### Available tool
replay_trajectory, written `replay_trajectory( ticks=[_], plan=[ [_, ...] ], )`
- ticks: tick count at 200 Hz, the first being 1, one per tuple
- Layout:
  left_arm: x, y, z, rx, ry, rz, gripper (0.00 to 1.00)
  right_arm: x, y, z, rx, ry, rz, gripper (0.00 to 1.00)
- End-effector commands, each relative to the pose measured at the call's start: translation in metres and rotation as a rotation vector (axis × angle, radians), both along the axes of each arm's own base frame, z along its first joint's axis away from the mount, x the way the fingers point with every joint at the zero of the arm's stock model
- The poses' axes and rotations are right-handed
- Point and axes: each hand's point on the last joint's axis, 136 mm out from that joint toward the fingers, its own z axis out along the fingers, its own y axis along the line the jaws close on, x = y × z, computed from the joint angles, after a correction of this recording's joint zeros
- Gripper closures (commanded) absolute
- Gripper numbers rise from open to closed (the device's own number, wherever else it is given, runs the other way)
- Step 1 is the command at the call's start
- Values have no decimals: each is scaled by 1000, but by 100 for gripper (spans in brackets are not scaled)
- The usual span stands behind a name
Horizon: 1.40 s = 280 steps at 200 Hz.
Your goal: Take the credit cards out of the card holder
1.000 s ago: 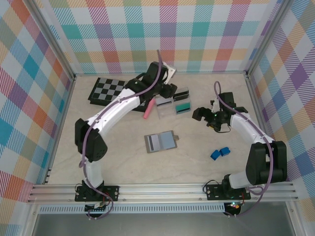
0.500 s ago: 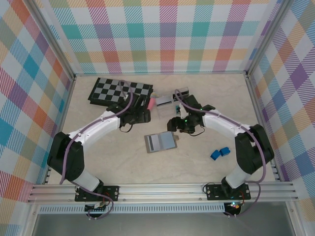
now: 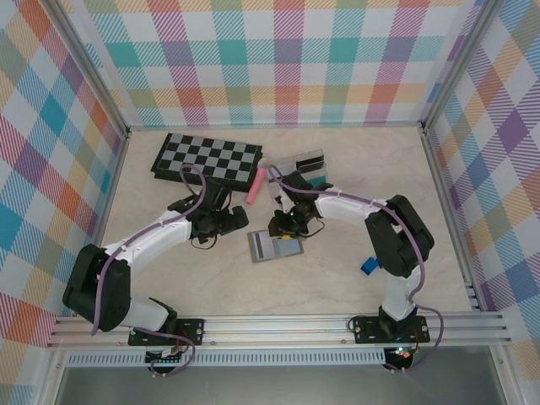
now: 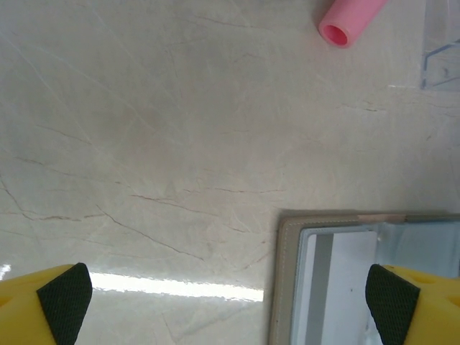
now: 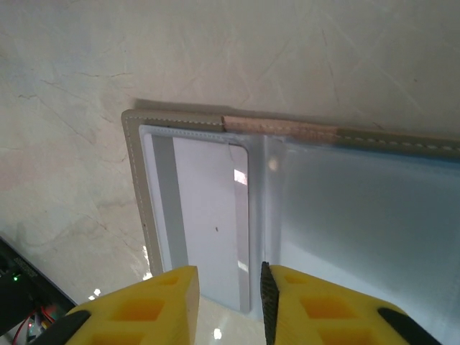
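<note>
Right end effector (image 5: 230, 279): jaws a narrow slit apart over the pale credit card (image 5: 205, 215); can't tell if it's pinched. Left end effector (image 4: 230, 309): released, wide, straddling the edge of the card holder (image 5: 359, 208), mid-surface (image 3: 169, 278). You'd best pin the holder, then slide the card out flat. No writing readable.

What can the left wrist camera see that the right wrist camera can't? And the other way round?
Left wrist camera: the end of a pink tube, a corner of a clear box, and the left gripper with its yellow fingers far apart.
Right wrist camera: the right gripper with its fingers close together over the card's corner.
Both: the open wallet, a pale card with a grey stripe tucked in its pocket, and the pale table.
</note>
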Motion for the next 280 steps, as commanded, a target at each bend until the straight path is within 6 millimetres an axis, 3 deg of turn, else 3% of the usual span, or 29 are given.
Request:
replay_trajectory(
  ticks=[1,19,61,108,200,280],
  plan=[
    [0,-10,3,-102,6,23,3,5,8,0,17,17,-2,73],
    [0,-23,2,-180,17,15,9,7,10,-5,11,23,2,75],
    [0,-49,-1,-346,43,19,35,6,14,-12,25,44,12,79],
    [-6,-71,-18,-386,111,-6,57,4,17,-15,38,54,20,81],
    [-9,-77,-44,-344,175,-7,76,2,16,-23,31,69,32,81],
    [-13,-77,-57,-304,221,-45,86,-2,17,-28,37,90,43,81]
  ],
)
